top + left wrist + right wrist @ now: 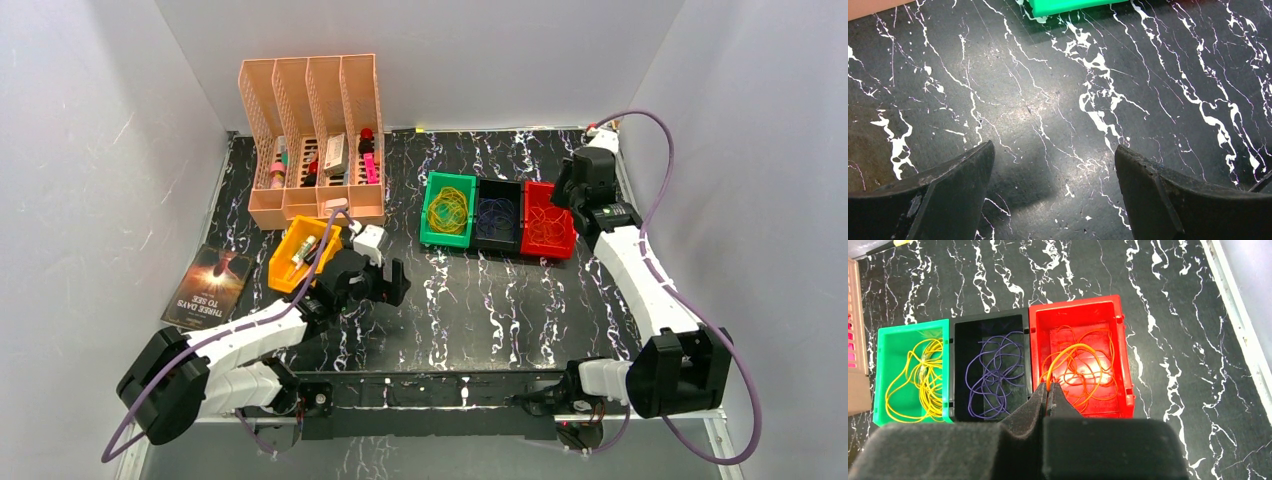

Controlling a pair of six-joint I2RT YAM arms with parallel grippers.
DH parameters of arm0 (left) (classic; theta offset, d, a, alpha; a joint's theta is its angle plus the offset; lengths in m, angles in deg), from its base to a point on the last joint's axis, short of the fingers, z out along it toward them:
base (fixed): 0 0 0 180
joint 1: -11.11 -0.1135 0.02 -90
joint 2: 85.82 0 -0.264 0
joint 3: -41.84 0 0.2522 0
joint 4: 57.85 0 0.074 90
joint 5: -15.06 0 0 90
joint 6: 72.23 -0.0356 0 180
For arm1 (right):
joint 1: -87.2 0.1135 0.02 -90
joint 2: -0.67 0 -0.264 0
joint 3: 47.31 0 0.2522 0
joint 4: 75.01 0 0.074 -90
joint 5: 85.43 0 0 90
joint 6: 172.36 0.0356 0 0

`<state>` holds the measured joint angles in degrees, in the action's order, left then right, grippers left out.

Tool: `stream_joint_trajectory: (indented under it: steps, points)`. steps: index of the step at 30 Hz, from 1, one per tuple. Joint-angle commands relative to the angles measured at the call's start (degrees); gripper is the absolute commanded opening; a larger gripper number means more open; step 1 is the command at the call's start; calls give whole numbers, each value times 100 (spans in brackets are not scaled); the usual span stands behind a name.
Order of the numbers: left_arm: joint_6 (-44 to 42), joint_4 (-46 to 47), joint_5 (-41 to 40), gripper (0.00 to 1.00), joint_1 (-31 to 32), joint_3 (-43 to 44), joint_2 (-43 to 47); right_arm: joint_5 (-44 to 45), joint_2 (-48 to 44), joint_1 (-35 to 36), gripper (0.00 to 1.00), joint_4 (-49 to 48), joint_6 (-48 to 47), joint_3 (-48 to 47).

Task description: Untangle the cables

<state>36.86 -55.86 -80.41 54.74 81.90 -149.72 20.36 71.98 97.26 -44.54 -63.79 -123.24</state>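
Peach rack [310, 90], orange bin [285, 268], book [208, 285], green bin [900, 347], black bin [965, 340], red bin [1075, 302], marbled table [470, 300].

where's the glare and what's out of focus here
Left wrist: a pale glare patch on the table, a dim shadow below it, the open left gripper dark. Right wrist: the red bin floor glows, the right gripper, shut on an orange cable, is soft. Top external: even light, sharp.
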Motion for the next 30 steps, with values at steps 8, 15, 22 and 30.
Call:
stream_joint_trajectory:
  steps: [8,15,22,30]
  points:
    - [23,-47,31,90,5,236,46,231,-177,-204,0,-966,372,164]
    - [202,-97,-90,98,10,301,62,224,91,-272,0,-1152,510,-150]
    - [207,-196,-70,98,4,253,111,-6,294,-306,0,-1180,508,27]
    - [244,-268,-60,98,6,233,127,-545,685,-394,0,-1176,516,423]
